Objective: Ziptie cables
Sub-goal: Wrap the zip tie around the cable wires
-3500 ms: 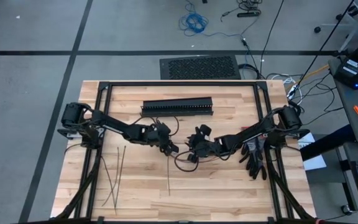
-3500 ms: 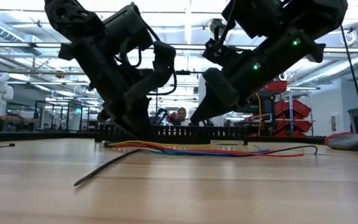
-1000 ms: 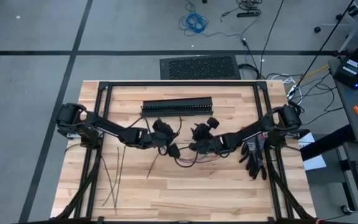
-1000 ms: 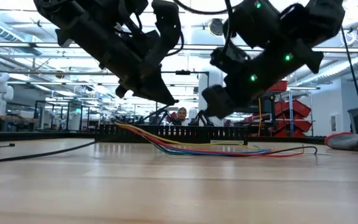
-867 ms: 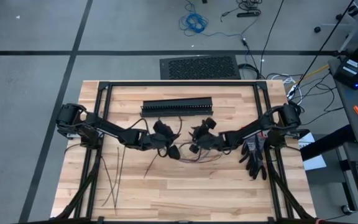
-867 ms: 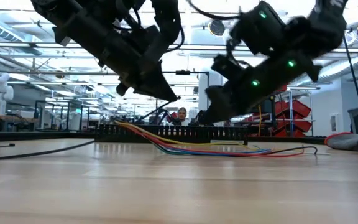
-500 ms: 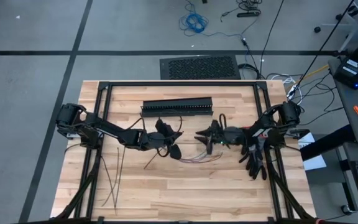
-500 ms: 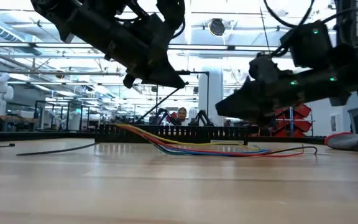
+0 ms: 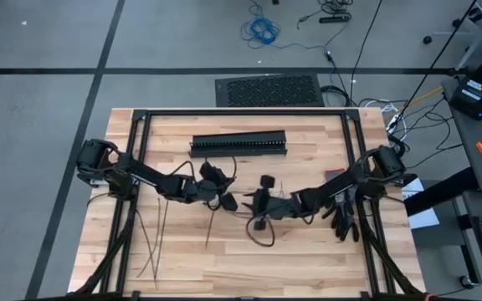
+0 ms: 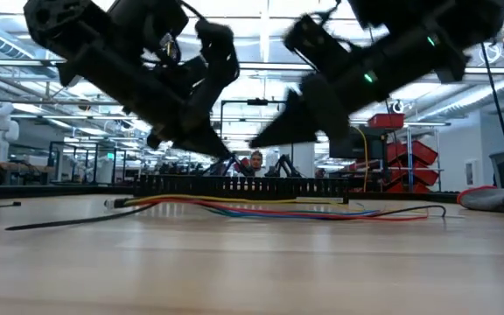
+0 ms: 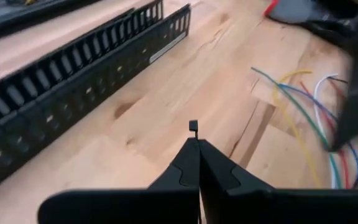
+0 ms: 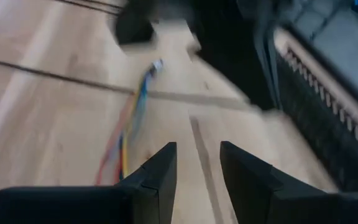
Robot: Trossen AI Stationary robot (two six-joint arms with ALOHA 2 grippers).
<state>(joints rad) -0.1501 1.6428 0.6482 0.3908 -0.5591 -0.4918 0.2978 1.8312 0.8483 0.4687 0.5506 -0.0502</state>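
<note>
The cables (image 10: 278, 210) are thin coloured wires lying flat on the table's middle, also in the left wrist view (image 11: 303, 106) and the right wrist view (image 12: 132, 112). My left gripper (image 9: 227, 202) hovers just left of them, shut on a ziptie (image 9: 212, 227), a thin dark strip. My right gripper (image 9: 254, 213) hangs close on its right above the cables. Its fingers (image 12: 197, 158) are open with nothing between them. Several more zipties (image 9: 153, 242) lie flat on the table at the near left. My left gripper (image 11: 194, 142) pinches the ziptie between its two fingertips just behind the small square head (image 11: 193, 126), which sticks out past the tips. The fingers slant down from the table's left. The strip trails toward the near edge, its tail (image 10: 24, 224) on the table.
A long black slotted duct (image 9: 238, 144) lies along the far side of the table. A black glove (image 9: 341, 219) lies near the right edge by the right arm. The black frame rails (image 9: 132, 167) run down both sides. Bare wood lies toward the near edge.
My right gripper drew back toward the table's right edge, then swung forward and toward the near edge to hang over the cables, turning as it went. My left gripper has risen with the ziptie. The cables' left end, raised before, now lies low on the table.
</note>
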